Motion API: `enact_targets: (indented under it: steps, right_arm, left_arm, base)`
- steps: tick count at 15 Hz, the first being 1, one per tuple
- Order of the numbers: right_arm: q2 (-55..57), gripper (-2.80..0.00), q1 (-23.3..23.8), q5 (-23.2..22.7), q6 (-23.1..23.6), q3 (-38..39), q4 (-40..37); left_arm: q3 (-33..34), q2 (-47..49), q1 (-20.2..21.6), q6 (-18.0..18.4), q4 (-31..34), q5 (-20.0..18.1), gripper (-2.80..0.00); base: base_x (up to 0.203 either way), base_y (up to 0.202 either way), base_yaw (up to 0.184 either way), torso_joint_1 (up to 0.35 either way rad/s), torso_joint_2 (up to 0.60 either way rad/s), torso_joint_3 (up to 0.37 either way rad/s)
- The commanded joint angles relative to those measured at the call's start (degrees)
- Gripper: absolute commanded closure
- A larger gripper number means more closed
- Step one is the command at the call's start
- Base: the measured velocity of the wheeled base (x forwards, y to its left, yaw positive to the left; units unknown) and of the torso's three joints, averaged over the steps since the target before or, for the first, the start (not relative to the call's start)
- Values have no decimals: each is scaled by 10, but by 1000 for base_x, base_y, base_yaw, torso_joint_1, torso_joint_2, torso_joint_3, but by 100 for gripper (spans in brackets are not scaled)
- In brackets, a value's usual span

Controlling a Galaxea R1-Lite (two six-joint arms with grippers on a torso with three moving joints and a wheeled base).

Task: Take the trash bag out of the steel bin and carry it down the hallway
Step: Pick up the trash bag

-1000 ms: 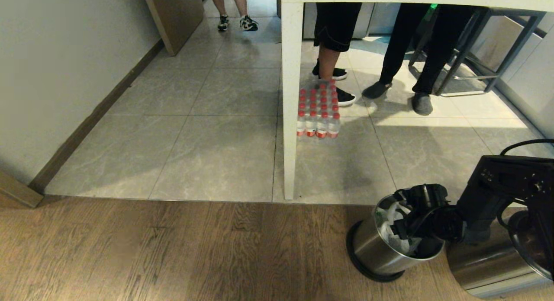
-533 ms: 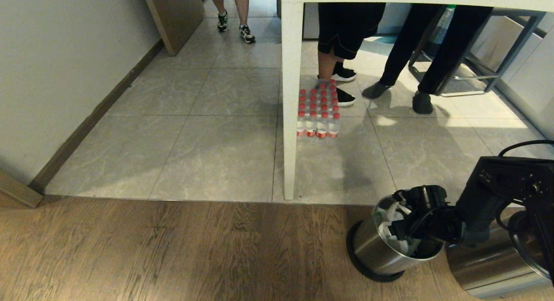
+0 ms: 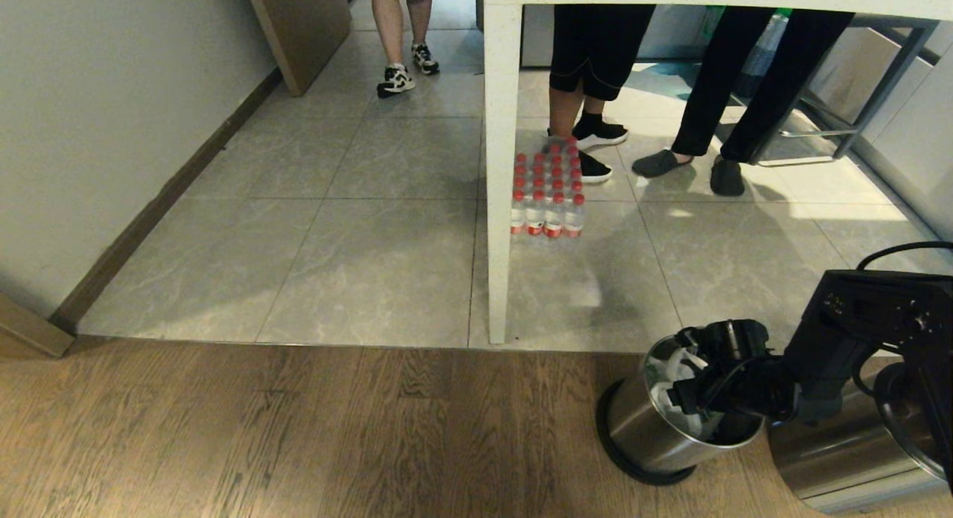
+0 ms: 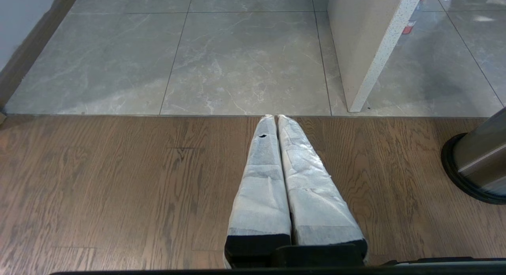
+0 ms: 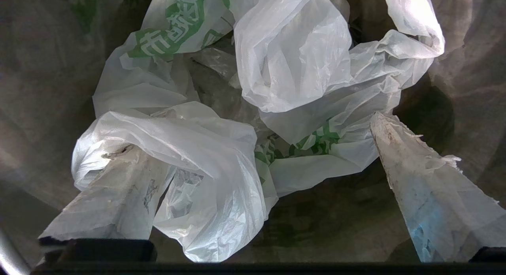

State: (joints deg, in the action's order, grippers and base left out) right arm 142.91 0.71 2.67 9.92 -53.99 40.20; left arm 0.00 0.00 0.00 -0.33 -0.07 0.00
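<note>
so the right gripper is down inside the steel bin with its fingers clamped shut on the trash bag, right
Not quite. The right gripper is inside the steel bin, but its fingers are spread wide apart with the trash bag bunched loosely between them, not clamped. The right wrist view shows the gap clearly. The rest of your statement holds.

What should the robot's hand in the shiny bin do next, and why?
Probably close. The right tool hangs open inside the round steel bin, its taped fingers on either side of the crumpled thin white plastic bag with green print, which is not pinched yet.
</note>
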Motion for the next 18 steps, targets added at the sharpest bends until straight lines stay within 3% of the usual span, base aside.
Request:
enact_targets:
  steps: [1, 18]
  right_arm:
    - [0, -280, 0, 1, 1, 0, 1]
    - [-1, -280, 0, 1, 0, 0, -1]
  left_arm:
    - [0, 1, 0, 0, 0, 0, 0]
    - [0, 0, 0, 1, -1, 0, 0]
  base:
    - [0, 0, 0, 0, 0, 0]
    - [0, 0, 0, 0, 0, -19]
